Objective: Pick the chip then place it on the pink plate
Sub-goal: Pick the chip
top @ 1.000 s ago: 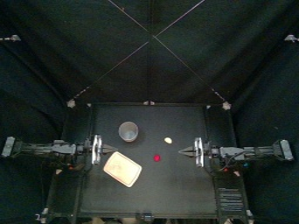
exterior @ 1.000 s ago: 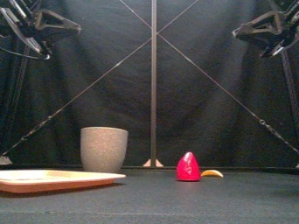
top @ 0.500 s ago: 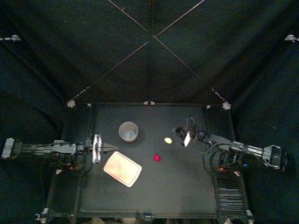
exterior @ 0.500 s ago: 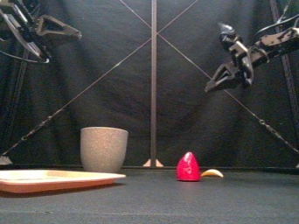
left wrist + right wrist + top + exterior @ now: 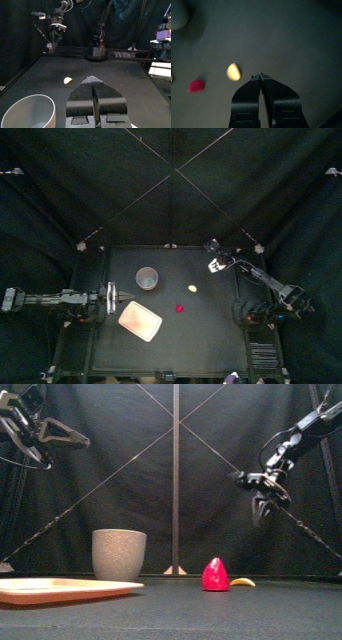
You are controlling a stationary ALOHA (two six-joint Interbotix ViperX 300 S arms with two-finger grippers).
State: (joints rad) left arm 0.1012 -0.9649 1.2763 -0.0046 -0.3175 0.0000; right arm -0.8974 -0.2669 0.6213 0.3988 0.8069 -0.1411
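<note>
Seeing chip [image 5: 233, 71] as a smooth yellow oval from right wrist, just a sliver beside glossy red cone [image 5: 215, 574] from front. Running right gripper [image 5: 260, 76] and left gripper [image 5: 92, 79] with jaws closed.

I'm getting a dim booth here, the black curtains [image 5: 80, 188] swallowing most of the light. Soft overhead light greys the small black table [image 5: 127, 70], shadows faint. My right wrist feed is blurry: the pale yellow oval chip [image 5: 233, 71] looks smeared.
</note>
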